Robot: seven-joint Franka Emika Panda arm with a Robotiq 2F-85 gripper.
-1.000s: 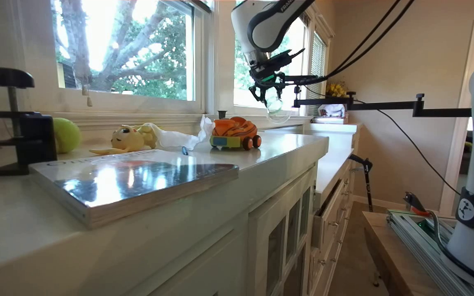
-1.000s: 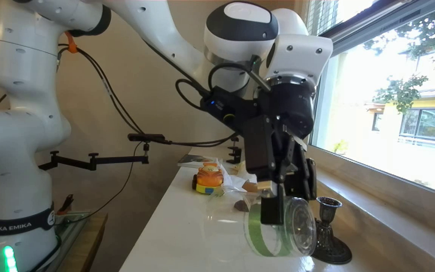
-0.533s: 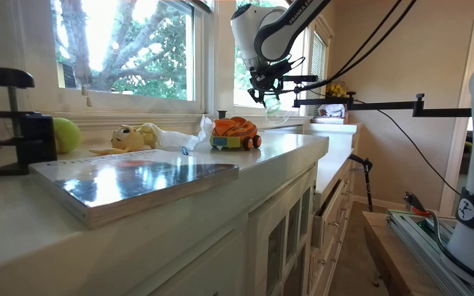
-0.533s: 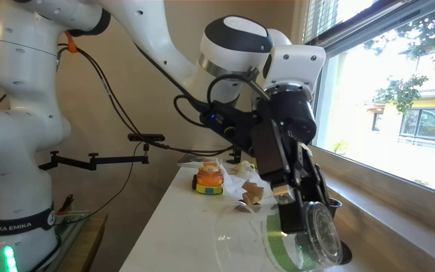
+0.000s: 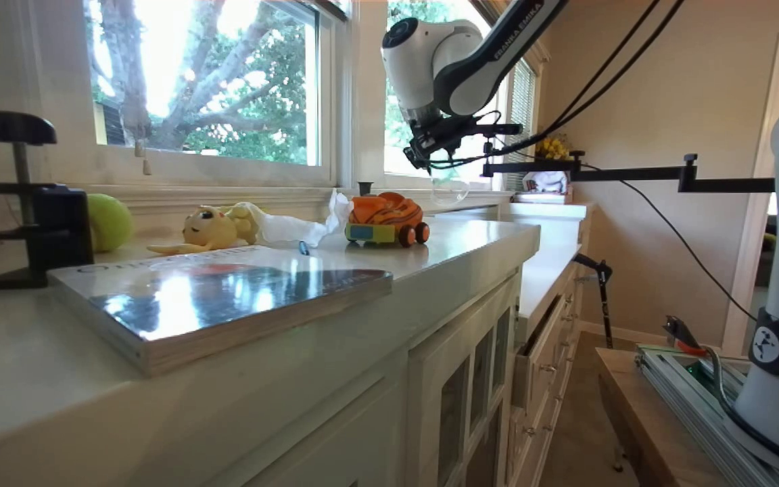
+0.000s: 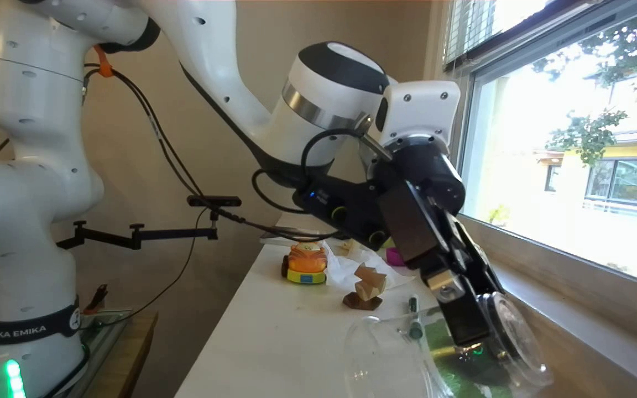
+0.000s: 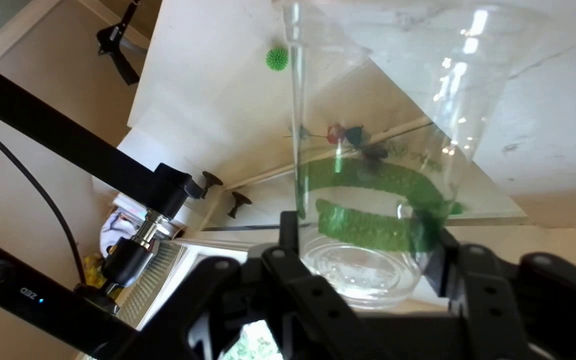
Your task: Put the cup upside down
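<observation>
The cup is clear plastic with a green band. It shows in both exterior views (image 5: 449, 191) (image 6: 387, 359) and large in the wrist view (image 7: 383, 140). My gripper (image 7: 368, 245) has one finger on each side of the cup near its base and is shut on it. The gripper (image 6: 476, 331) holds the cup above the white counter, below and in front of the wrist. The cup lies tilted on its side: its open end faces away from the gripper, to the left in an exterior view. Its base is near the palm.
An orange toy car (image 6: 304, 262), white tissue (image 6: 343, 271), a brown paper piece (image 6: 370, 282) and a dark green marker (image 6: 414, 318) are on the counter (image 6: 263, 337). The window sill (image 6: 589, 337) runs alongside. A camera bar (image 7: 63, 135) crosses the wrist view, with a green spiky ball (image 7: 277, 59) on the surface.
The arm has moved about level and its gripper has tilted further, carrying the cup right and down in an exterior view. The brown paper piece and the marker are uncovered. The candle holder is now mostly hidden.
</observation>
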